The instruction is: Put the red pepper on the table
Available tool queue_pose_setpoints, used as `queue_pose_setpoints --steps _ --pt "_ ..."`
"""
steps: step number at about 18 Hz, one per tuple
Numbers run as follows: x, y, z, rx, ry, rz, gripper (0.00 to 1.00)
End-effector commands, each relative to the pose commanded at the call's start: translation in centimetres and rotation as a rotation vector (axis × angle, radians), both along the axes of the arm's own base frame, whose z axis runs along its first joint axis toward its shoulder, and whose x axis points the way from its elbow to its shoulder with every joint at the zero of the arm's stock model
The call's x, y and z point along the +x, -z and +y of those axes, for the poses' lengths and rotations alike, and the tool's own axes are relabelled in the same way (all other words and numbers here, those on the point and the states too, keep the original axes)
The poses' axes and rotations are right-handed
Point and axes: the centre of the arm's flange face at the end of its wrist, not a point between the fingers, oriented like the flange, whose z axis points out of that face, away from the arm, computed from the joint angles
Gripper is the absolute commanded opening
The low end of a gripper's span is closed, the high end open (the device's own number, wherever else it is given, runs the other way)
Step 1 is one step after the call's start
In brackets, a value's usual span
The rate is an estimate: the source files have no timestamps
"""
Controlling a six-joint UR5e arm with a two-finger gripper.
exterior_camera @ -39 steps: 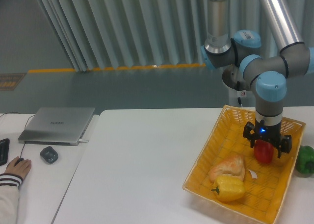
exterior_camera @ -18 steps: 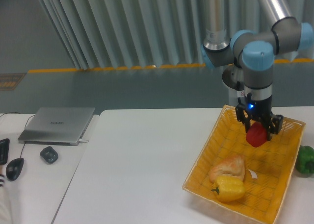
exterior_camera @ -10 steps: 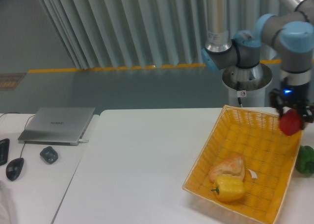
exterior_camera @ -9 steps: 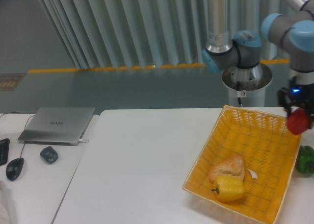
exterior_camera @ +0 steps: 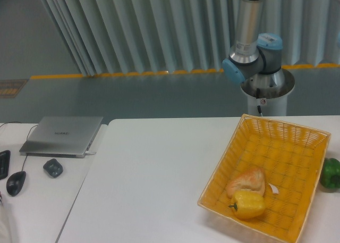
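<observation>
Gripper and red pepper both out of frame, so grip unknowable, white table bearing a yellow wicker basket with yellow pepper and bread roll, green pepper beside it

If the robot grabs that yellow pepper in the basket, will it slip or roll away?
The yellow pepper looks smooth and shiny, so it may be a bit slippery to pinch. Its lumpy, rounded shape suggests it could wobble or roll a little if nudged, though the bread beside it and the woven basket floor would probably stop it quickly. It is likely light for its size.
</observation>
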Motion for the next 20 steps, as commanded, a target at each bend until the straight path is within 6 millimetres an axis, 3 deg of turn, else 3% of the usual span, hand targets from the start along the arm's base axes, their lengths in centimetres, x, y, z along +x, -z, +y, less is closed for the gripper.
queue_pose_setpoints --steps 7,10,14,16,20 --pt "-1.4 4.8 -0.1 -0.006 0.066 -0.005 0.61" --pt "-1.8 6.1 -1.0 -0.007 0.076 -0.007 0.61" --pt "-2.1 6.7 -2.0 -0.008 0.098 -0.017 0.64" --pt "-2.1 6.9 -2.0 -0.009 0.098 -0.020 0.73" --pt "-2.1 7.4 -1.9 -0.007 0.100 -0.011 0.75"
